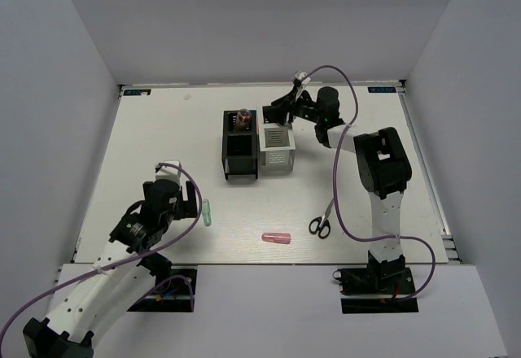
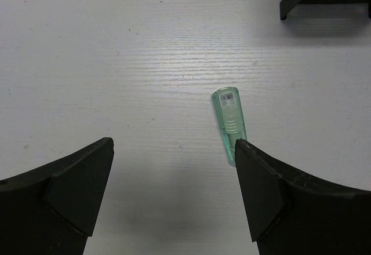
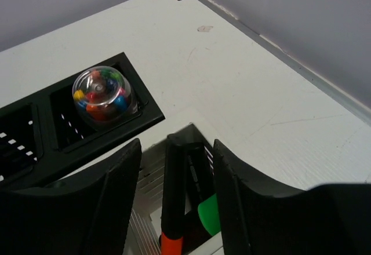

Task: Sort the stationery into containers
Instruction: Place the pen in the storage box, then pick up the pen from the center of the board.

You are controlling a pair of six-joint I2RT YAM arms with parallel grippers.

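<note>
A pale green tube [image 2: 230, 123] lies on the table just ahead of my left gripper's right fingertip [image 2: 255, 174]; it also shows in the top view [image 1: 207, 212]. My left gripper [image 2: 174, 150] is open and empty, low over the table [image 1: 189, 205]. My right gripper [image 3: 177, 150] is open over the back compartment of the white organiser [image 1: 275, 148]. An orange-and-black highlighter [image 3: 174, 197] and a green-and-black highlighter [image 3: 207, 211] stand in that compartment between its fingers. The black organiser [image 1: 240, 150] stands beside the white one. A pink tube [image 1: 276, 237] and black-handled scissors [image 1: 321, 224] lie near the front.
A clear dome of coloured balls [image 3: 103, 90] sits in the black organiser's back compartment. Grey walls enclose the table on three sides. The right arm's purple cable [image 1: 335, 195] hangs over the table near the scissors.
</note>
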